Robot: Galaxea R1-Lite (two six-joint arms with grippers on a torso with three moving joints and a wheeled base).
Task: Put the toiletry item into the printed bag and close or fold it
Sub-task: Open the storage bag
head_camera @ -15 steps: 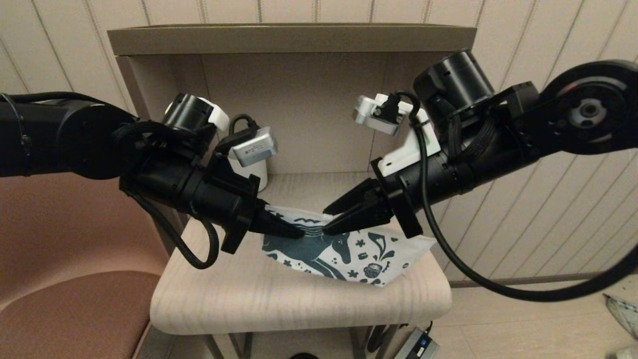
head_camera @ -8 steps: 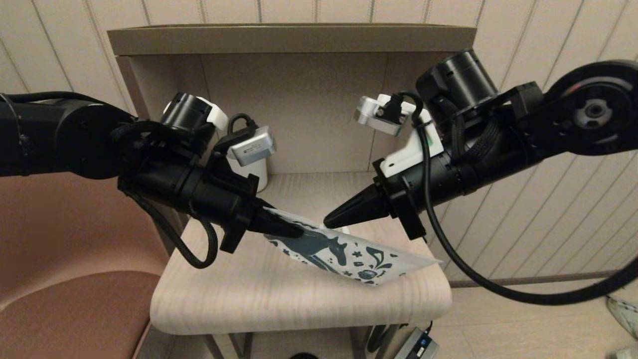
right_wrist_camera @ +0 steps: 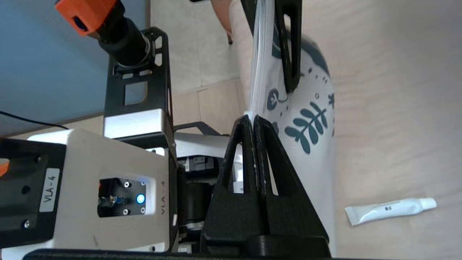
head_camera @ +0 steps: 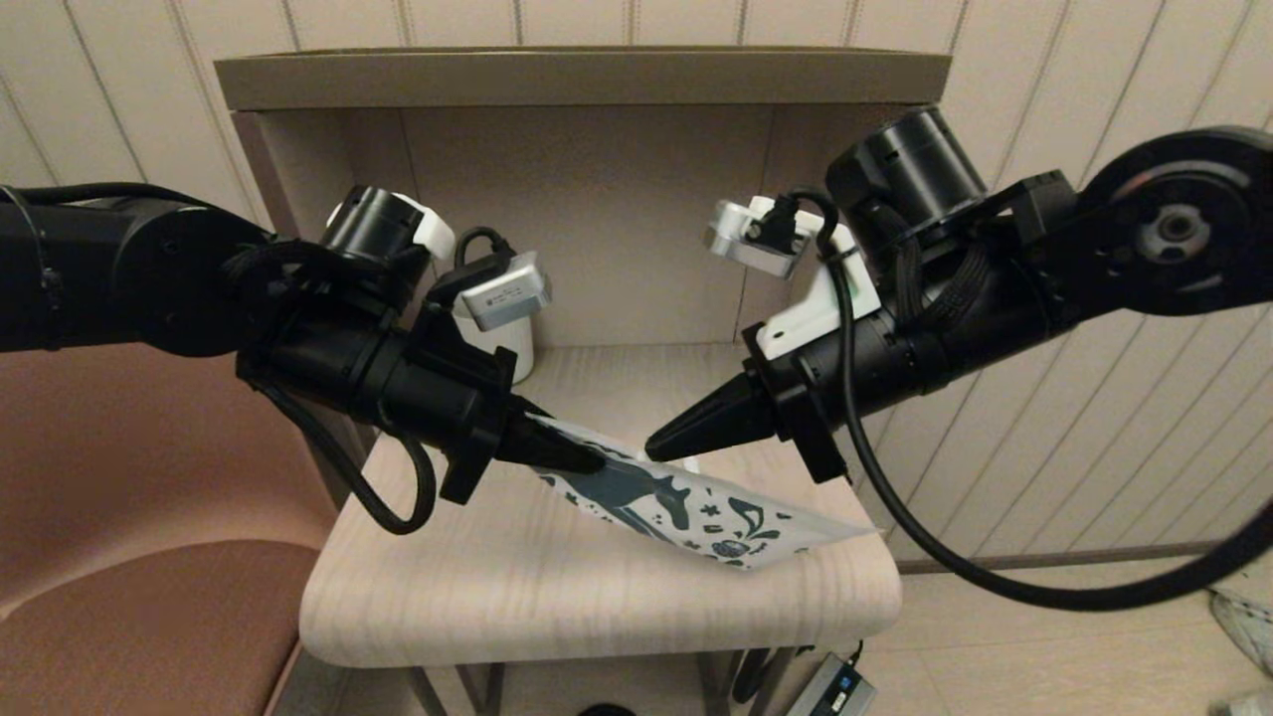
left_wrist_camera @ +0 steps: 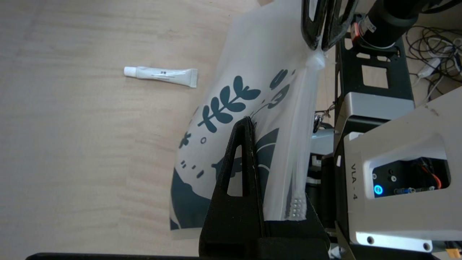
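Note:
The printed bag (head_camera: 716, 507), white with a teal horse and flowers, is held up off the light wood table (head_camera: 557, 597) by its top edge and slopes down to the right. My left gripper (head_camera: 595, 461) is shut on its upper left part; one finger (left_wrist_camera: 245, 130) lies against the print, the other is hidden behind the bag (left_wrist_camera: 252, 72). My right gripper (right_wrist_camera: 253, 117) is shut on the white zipper edge just right of it. The toiletry item, a small white tube (left_wrist_camera: 160, 74), lies flat on the table outside the bag (right_wrist_camera: 310, 119), also seen as the tube (right_wrist_camera: 389, 210).
A white ribbed mug (head_camera: 502, 348) stands at the back left of the alcove, behind my left wrist. The alcove walls and top shelf (head_camera: 577, 75) enclose the back. A brown chair (head_camera: 129, 597) is at the left; a power adapter (head_camera: 835, 688) lies on the floor.
The right gripper's fingers, apart over the bag a second ago, have shut on its top edge. The bag still hangs tilted between both grippers.

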